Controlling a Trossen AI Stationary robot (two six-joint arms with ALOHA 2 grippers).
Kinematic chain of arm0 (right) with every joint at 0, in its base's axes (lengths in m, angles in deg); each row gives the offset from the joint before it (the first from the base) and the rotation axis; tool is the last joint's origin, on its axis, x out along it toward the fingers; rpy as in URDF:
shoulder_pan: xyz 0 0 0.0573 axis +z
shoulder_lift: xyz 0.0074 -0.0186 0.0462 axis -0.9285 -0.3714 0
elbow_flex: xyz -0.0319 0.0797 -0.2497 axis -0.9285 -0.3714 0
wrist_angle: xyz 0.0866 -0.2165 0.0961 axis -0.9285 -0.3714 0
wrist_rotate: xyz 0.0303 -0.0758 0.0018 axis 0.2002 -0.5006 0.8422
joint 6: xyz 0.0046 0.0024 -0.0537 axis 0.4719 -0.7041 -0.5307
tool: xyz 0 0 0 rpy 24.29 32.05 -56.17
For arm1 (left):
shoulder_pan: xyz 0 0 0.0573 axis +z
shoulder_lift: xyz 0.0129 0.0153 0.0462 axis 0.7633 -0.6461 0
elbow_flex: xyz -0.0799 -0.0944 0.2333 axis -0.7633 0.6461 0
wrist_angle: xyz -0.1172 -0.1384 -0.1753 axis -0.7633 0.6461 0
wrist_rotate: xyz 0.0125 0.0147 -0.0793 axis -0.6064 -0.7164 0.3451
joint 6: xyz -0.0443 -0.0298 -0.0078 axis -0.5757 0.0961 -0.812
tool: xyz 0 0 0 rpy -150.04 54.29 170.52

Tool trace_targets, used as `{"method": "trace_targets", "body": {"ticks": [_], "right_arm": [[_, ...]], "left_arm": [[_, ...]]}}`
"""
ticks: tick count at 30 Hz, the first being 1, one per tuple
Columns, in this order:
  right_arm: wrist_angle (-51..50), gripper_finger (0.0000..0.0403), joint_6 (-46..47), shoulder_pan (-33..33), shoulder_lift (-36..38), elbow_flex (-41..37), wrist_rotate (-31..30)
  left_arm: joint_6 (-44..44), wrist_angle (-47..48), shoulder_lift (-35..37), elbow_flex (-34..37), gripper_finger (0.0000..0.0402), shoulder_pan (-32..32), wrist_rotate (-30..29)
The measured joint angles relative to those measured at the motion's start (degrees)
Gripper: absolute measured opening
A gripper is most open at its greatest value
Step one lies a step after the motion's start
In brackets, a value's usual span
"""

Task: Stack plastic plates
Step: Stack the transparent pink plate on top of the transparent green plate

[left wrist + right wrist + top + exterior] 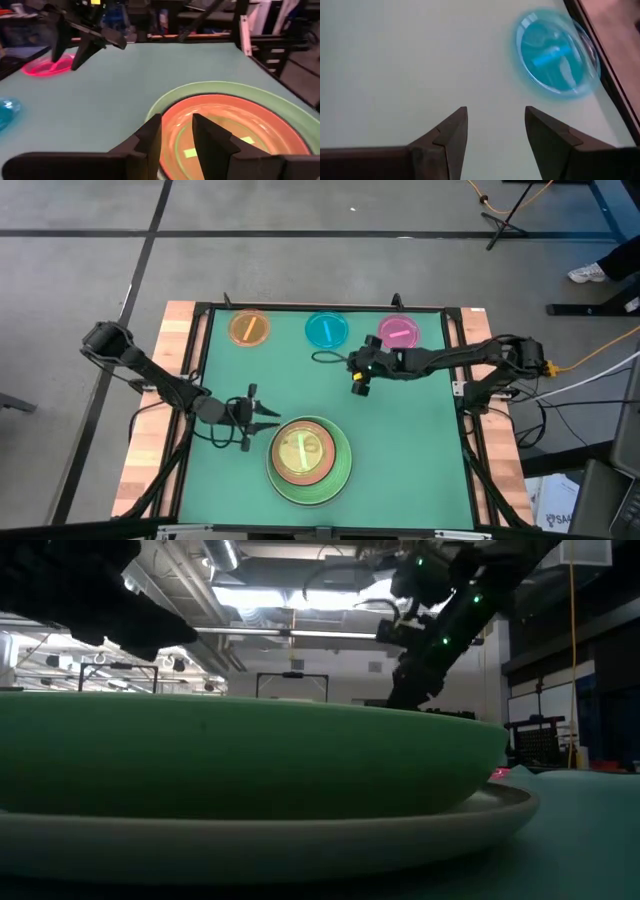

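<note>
Stack: translucent green plate [300, 450] in salmon plate [322, 465], in light green plate [341, 470].
L gripper [262, 412]: narrow gap, empty, beside stack.
R gripper [359, 384]: open, empty, near cyan plate [326, 329].

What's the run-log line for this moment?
stack: started, near edge | loose: orange plate, cyan plate, magenta plate | left gripper: open, beside stack | right gripper: open, near cyan plate
</note>
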Motion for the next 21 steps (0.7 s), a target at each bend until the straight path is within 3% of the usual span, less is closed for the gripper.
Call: {"method": "trace_targets", "body": {"ticks": [4,21], "right_arm": [[-3.5,0.0186,0.0,-4.0,0.0,0.0,0.0],[-5.7,0.0186,-1.2,-14.8,-4.3,0.0,0.5]], "left_arm": [[-0.4,0.0,0.1,0.5,0.0103,0.0,-2.3],[-0.4,0.1,-0.1,0.5,0.0103,0.1,-2.5]]}}
